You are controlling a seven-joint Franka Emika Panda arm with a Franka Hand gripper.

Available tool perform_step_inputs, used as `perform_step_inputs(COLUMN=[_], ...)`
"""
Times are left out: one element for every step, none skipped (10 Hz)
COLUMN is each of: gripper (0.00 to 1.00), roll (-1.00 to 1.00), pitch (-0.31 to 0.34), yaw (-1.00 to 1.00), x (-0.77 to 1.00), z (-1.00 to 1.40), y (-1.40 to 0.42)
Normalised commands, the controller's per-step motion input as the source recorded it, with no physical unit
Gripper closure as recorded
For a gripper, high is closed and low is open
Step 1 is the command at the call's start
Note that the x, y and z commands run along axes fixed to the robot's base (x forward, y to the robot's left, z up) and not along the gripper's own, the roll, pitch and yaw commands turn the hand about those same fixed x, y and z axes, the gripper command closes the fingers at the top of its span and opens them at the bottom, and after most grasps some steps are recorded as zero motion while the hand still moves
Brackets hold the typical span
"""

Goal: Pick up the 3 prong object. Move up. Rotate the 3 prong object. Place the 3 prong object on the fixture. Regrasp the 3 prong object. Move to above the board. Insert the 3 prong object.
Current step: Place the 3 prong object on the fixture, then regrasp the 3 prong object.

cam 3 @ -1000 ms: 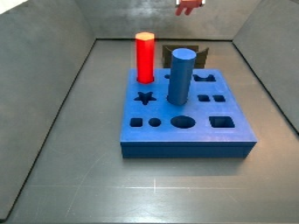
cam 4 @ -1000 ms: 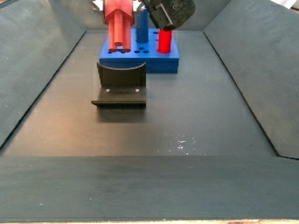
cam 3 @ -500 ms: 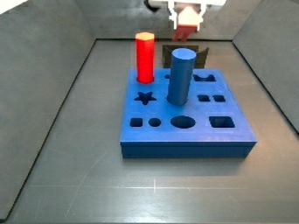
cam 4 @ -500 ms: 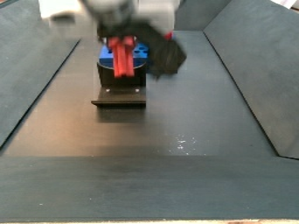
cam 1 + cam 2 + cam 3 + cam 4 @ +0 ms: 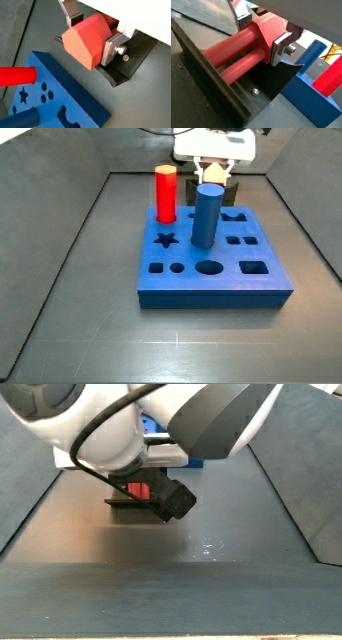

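Salmon-red, the 3 prong object (image 5: 85, 46) is squeezed tight by the tool (image 5: 90, 39), just above the fixture (image 5: 120, 75), so it can be set down there.

A tall red hexagonal peg (image 5: 166, 194) and a taller blue cylinder peg (image 5: 207, 216) stand upright, near each other, above the grey floor (image 5: 174, 343) ringed by grey walls (image 5: 54, 188).

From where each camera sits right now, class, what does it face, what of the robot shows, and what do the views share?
Both wrist views: on the wrist, close on the hand gripping the 3 prong object over the fixture.
Side view: beyond the board's near end; hand behind.
Side view: the opposite end; arm fills it.
Shared: the 3 prong object.
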Motion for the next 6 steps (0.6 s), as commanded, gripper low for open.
perform_step_inputs(gripper=[1.00, 1.00, 1.00, 1.00, 0.00, 0.00], roll=[-0.12, -0.11, -0.11, -0.11, 0.00, 0.01], pitch=[-0.085, -0.089, -0.091, -0.088, 0.000, -0.010], yaw=[-0.10, -0.07, -0.03, -0.02, 0.00, -0.04], x=[0.07, 0.08, 0.08, 0.08, 0.00, 0.00], z=[-0.28, -0.27, -0.26, -0.26, 0.00, 1.00], y=[0.11, 0.11, 0.11, 0.11, 0.00, 0.00])
